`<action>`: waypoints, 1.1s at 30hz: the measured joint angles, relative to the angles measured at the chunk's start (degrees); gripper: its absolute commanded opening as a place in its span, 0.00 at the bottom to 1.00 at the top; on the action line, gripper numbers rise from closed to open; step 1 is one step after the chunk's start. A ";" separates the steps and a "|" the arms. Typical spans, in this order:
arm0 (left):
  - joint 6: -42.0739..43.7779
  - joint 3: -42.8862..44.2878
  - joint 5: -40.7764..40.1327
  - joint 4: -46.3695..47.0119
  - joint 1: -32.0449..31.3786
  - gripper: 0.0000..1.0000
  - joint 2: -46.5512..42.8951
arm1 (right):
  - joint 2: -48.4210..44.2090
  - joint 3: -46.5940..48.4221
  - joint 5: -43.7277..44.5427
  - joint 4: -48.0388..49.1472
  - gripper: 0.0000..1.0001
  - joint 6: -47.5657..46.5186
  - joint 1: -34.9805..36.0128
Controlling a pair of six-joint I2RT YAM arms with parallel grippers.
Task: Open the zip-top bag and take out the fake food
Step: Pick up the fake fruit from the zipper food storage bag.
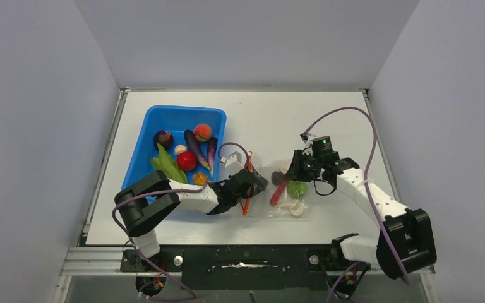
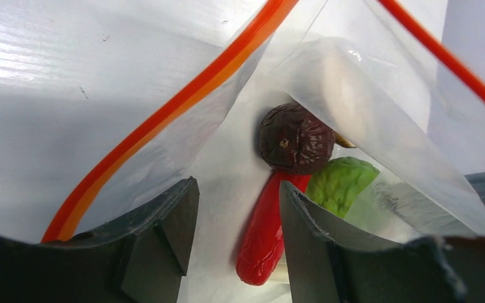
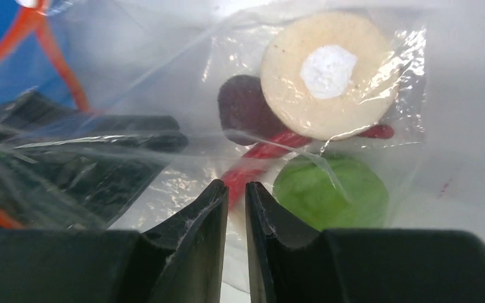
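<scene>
The zip-top bag [image 1: 262,205] lies at mid-table, its orange-red zipper strip [image 1: 247,189] spread apart at the left end. My left gripper [image 1: 259,182] reaches into that mouth. In the left wrist view it [image 2: 238,186] is open, and a long red piece [image 2: 262,233] of fake food lies by its right finger. Beyond it are a dark wrinkled ball [image 2: 295,139] and a green bumpy piece [image 2: 341,183]. My right gripper [image 1: 292,172] is at the bag's far side. In its wrist view the jaws [image 3: 237,185] stand slightly apart over clear film, with a white mushroom [image 3: 328,72] behind.
A blue bin [image 1: 158,120] stands at the left rear, holding eggplants, a red tomato [image 1: 186,161], a peach [image 1: 203,132] and green pods. White walls enclose the table on three sides. The left forearm lies along the bin's near edge.
</scene>
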 measured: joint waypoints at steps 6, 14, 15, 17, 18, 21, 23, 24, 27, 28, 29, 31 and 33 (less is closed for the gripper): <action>-0.31 -0.24 0.00 2.21 -0.13 0.49 -0.17 | -4.98 3.23 4.44 -0.70 0.17 -1.05 -0.07; -0.31 -0.31 0.02 3.04 -0.28 0.49 -0.26 | 5.79 3.85 4.37 0.57 0.18 -1.46 -0.07; -0.28 -0.48 0.04 3.48 -0.28 0.49 -0.26 | 7.89 3.74 3.93 0.76 0.18 -1.49 -0.04; -0.20 -0.72 0.09 4.02 -0.28 0.50 -0.26 | 10.62 3.30 2.91 1.77 0.18 -1.44 -0.02; -0.15 -0.96 0.17 4.55 -0.28 0.51 -0.26 | 11.32 2.86 2.51 2.38 0.18 -1.44 0.00; -0.04 -1.64 0.44 5.79 -0.28 0.54 -0.26 | 11.34 1.62 1.84 3.02 0.18 -1.38 0.02; 0.07 -1.81 0.50 6.29 -0.28 0.56 -0.26 | 11.19 1.22 1.60 3.15 0.18 -1.38 0.02; 0.11 -1.81 0.50 6.49 -0.28 0.57 -0.26 | 11.10 1.09 1.46 3.23 0.18 -1.38 0.02; 0.42 -1.75 0.76 7.10 -0.26 0.59 -0.26 | 10.64 0.83 0.92 3.39 0.18 -1.38 0.02; 0.68 -1.51 1.07 7.06 -0.28 0.59 -0.20 | 10.54 0.79 0.59 3.52 0.18 -1.33 0.02; 0.87 -1.09 1.38 7.08 -0.28 0.59 0.07 | 10.49 0.61 0.37 3.78 0.18 -1.27 0.02; 1.18 0.33 2.01 7.10 -0.28 0.60 1.07 | 10.38 0.02 -0.07 4.48 0.18 -1.09 0.02; 1.49 2.25 2.91 7.08 -0.28 0.60 2.60 | 10.27 -0.50 -0.50 4.85 0.18 -0.81 0.02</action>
